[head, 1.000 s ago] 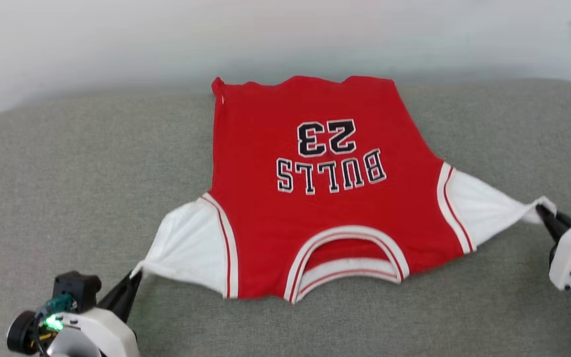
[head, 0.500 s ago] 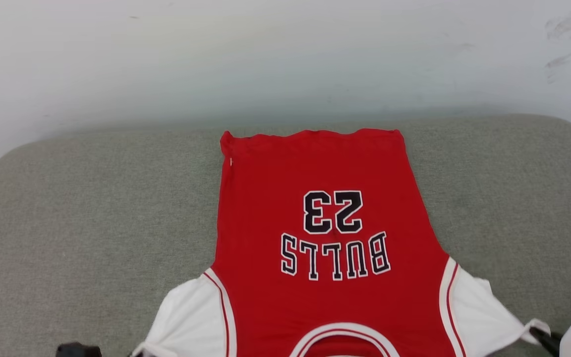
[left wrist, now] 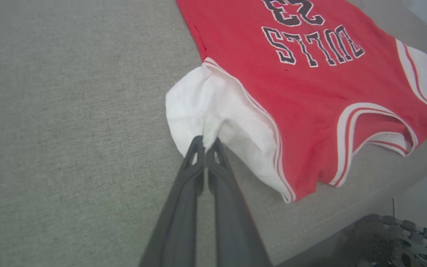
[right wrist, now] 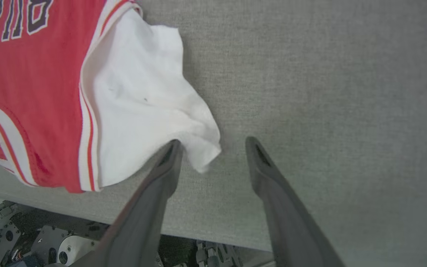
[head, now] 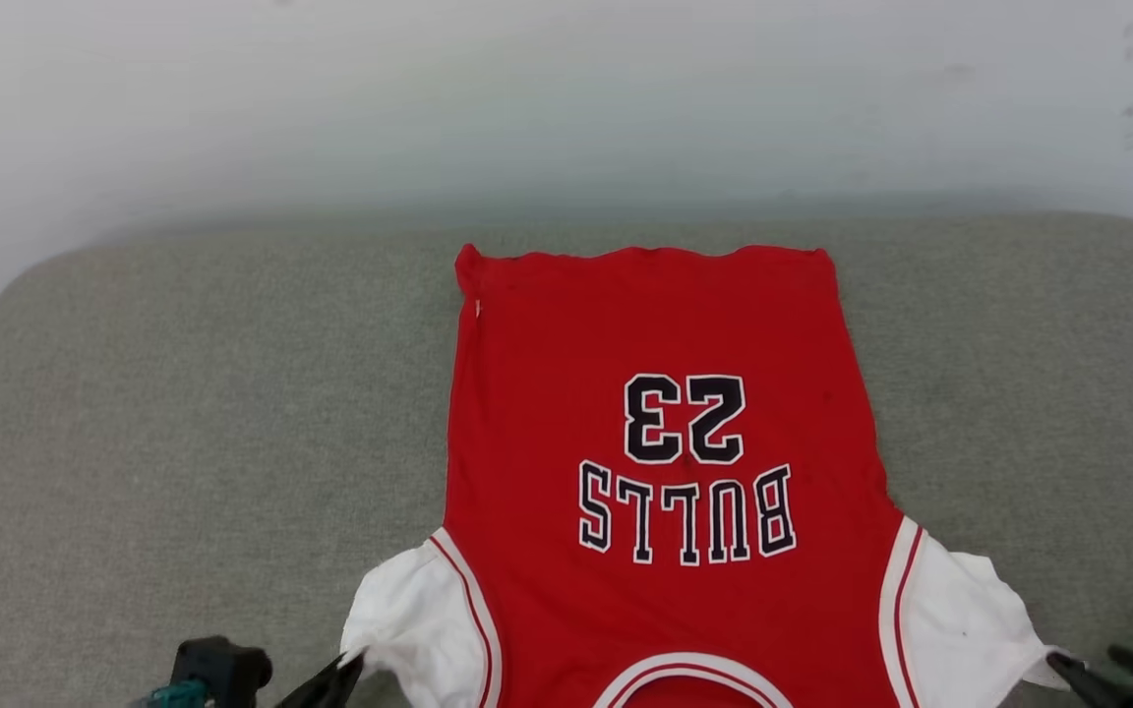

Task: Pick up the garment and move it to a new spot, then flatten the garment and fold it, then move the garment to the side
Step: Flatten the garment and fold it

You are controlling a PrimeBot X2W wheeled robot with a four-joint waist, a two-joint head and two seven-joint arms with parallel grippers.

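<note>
**A:** So, what has just changed with the red short-sleeved T-shirt with white sleeves and striped trim (head: 665,413)?

**B:** Its right sleeve (right wrist: 143,96) has been let go. A second ago the right gripper (right wrist: 213,142) pinched that sleeve's tip and held it taut. Now its two dark fingers stand well apart with nothing clamped. The tip lies slack on the grey-green woven cushion (head: 183,393), just touching one finger.

**A:** And the other side?

**B:** The left gripper (left wrist: 206,142) still has its fingers pressed together on a fold of the white left sleeve (left wrist: 213,107). That sleeve now bunches at the pinch instead of stretching out as it did.

**A:** Where does the shirt lie?

**B:** Flat on the cushion, print side up, about the cushion's middle. The hem points toward the cushion's far edge, the neckline is close to its near edge, and a sleeve spreads to each side. The body looks smooth. The head camera has moved, so the shift in that view is not the shirt's own.

**A:** What does that mean for the task?

**B:** I'd judge the flattening nearly done. The pull is over on the right, and the left grip seems set to stay for now. Folding has not begun, and the move aside comes after that.
</note>
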